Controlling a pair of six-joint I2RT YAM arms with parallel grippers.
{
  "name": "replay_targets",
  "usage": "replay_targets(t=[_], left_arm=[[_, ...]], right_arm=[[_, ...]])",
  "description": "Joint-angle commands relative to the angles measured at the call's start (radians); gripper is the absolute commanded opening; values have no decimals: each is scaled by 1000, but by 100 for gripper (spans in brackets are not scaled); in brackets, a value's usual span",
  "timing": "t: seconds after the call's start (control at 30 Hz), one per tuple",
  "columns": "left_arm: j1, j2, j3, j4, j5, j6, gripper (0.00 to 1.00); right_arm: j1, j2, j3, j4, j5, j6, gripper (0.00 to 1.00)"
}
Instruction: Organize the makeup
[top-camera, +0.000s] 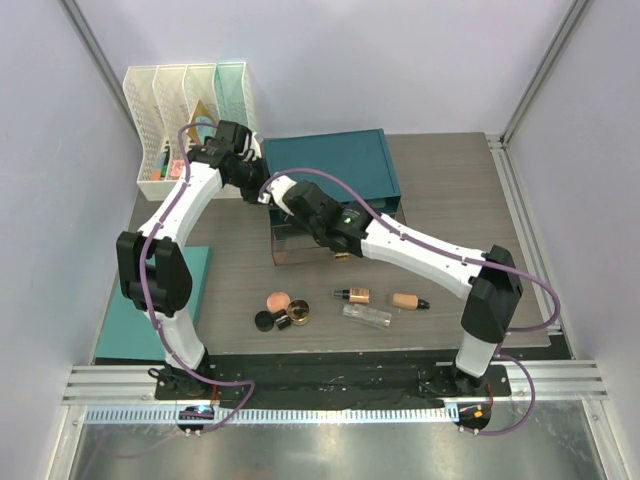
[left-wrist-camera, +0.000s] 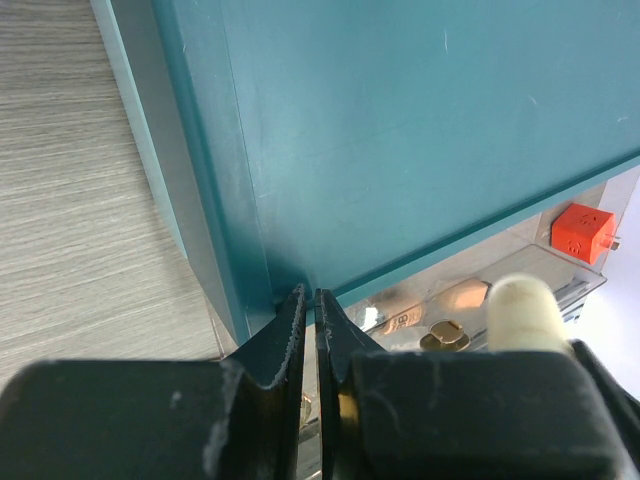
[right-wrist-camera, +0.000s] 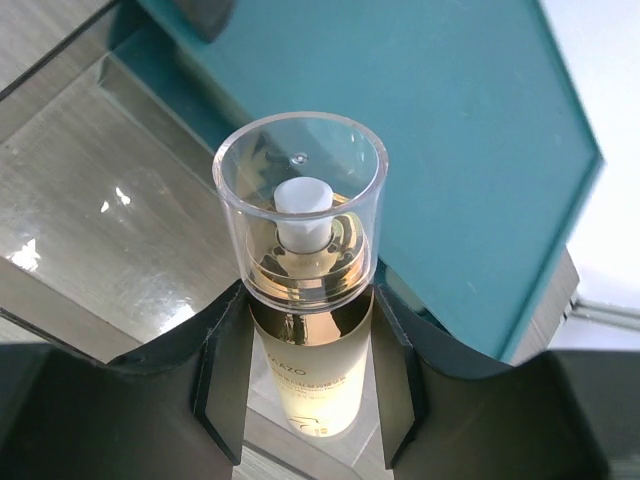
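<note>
The right end effector (right-wrist-camera: 305, 305) grasps a clear-capped foundation bottle (right-wrist-camera: 300, 200) over the clear box (right-wrist-camera: 90, 200). The left end effector (left-wrist-camera: 310, 315) is clenched on the teal lid (left-wrist-camera: 400, 130) at its edge. Other makeup (top-camera: 352, 295) lies on the desk (top-camera: 460, 180).

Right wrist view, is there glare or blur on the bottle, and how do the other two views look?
Right wrist: the pump bottle is sharp, with glare spots on the clear box. Left wrist: the near jaws are soft, the teal lid is sharper, and a pale blob is blurred. Top external: even light, faint shadows, sheen on the metal strip.
</note>
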Motion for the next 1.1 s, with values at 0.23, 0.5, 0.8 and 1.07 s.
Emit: replay_targets(t=[0.23, 0.5, 0.8, 1.07], left_arm=[[-2, 12, -2, -75, 5, 13, 8], [-3, 24, 17, -83, 7, 11, 9], [-2, 24, 21, -86, 5, 10, 9], [-3, 34, 11, -73, 18, -1, 10]], right_arm=[[3, 45, 26, 9, -134, -54, 41], [-10, 100, 109, -25, -106, 10, 79], [-11, -12, 173, -88, -55, 115, 80], [-8, -289, -95, -197, -286, 331, 81]])
